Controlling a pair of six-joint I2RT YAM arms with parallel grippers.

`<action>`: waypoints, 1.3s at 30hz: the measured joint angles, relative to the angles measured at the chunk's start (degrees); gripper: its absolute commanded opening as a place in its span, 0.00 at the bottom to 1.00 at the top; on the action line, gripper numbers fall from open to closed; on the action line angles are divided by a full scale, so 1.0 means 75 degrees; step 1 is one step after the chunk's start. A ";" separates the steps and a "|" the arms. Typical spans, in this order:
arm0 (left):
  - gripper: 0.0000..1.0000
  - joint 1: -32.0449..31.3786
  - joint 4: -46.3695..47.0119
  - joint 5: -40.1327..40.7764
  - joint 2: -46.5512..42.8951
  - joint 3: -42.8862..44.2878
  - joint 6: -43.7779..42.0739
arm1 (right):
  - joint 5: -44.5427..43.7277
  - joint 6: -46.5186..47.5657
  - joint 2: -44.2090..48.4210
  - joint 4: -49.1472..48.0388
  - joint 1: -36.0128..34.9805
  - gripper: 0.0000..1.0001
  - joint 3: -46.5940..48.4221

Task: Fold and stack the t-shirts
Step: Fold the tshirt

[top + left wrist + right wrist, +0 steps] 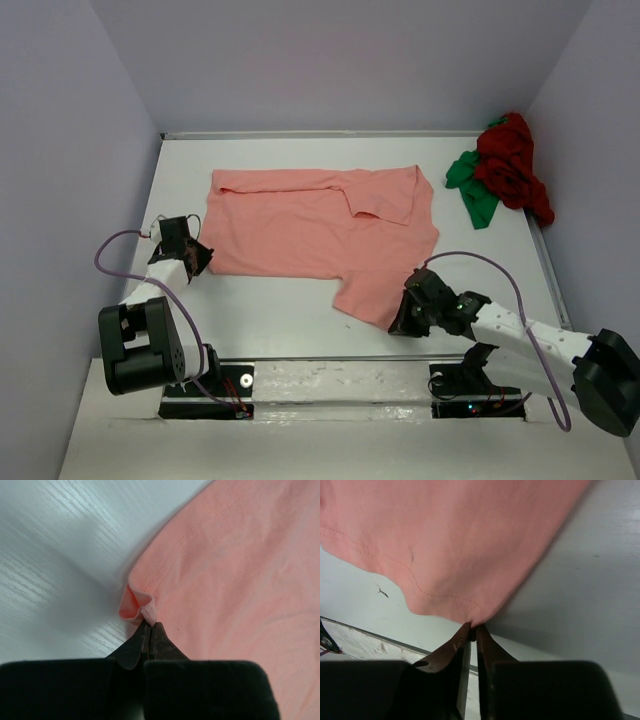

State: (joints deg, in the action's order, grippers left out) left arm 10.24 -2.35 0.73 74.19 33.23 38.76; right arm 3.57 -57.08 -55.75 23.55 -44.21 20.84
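Note:
The salmon-pink t-shirt [320, 230] lies spread flat across the middle of the white table, one part folded over near its top right. My left gripper [200, 262] is at the shirt's near-left corner, shut on a small pinch of the hem [145, 609]. My right gripper [405, 318] is at the lower right tip of the cloth, where its jaws have pinched the very edge of the pink fabric [455, 540]. The dark red t-shirt [515, 165] lies crumpled at the back right, on top of the bright green t-shirt [470, 185].
Lilac walls close in the table on the left, back and right. A rail [330, 380] with the arm bases runs along the near edge. Bare white table [270, 310] lies between the pink shirt and the rail.

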 measured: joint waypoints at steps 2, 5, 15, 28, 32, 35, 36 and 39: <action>0.00 0.0000 0.0000 -0.0009 0.0000 0.0000 0.0000 | -0.0017 -0.0020 -0.0073 0.0032 0.0000 0.00 -0.0012; 0.00 0.0000 0.0000 -0.0012 0.0000 0.0000 0.0000 | -0.0023 -0.0017 -0.0073 0.0047 0.0006 0.00 -0.0015; 0.00 0.0000 0.0000 -0.0012 0.0000 0.0000 0.0000 | -0.0131 0.0093 0.0446 0.0761 0.0017 0.00 0.0152; 0.00 0.0000 0.0000 -0.0012 0.0000 0.0000 0.0003 | -0.0469 0.0848 -0.0044 0.1300 0.0358 0.00 0.1635; 0.00 0.0000 0.0003 -0.0009 -0.0003 0.0000 0.0012 | -0.0498 0.1227 -0.0259 0.1346 0.0682 0.00 0.2031; 0.00 0.0000 0.0003 -0.0003 -0.0015 0.0003 0.0038 | -0.0501 0.1539 -0.0443 0.1390 0.0953 0.00 0.2320; 0.00 0.0000 0.0006 -0.0003 -0.0015 0.0003 0.0047 | -0.0501 0.1693 -0.0548 0.1402 0.1078 0.00 0.2451; 0.00 0.0000 0.0003 -0.0006 -0.0015 0.0052 0.0096 | -0.0498 0.1990 -0.0801 0.1416 0.1303 0.00 0.2713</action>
State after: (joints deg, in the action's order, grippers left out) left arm 10.24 -2.33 0.69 74.08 33.63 39.48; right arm -0.16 -42.15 -61.76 34.17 -34.44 41.19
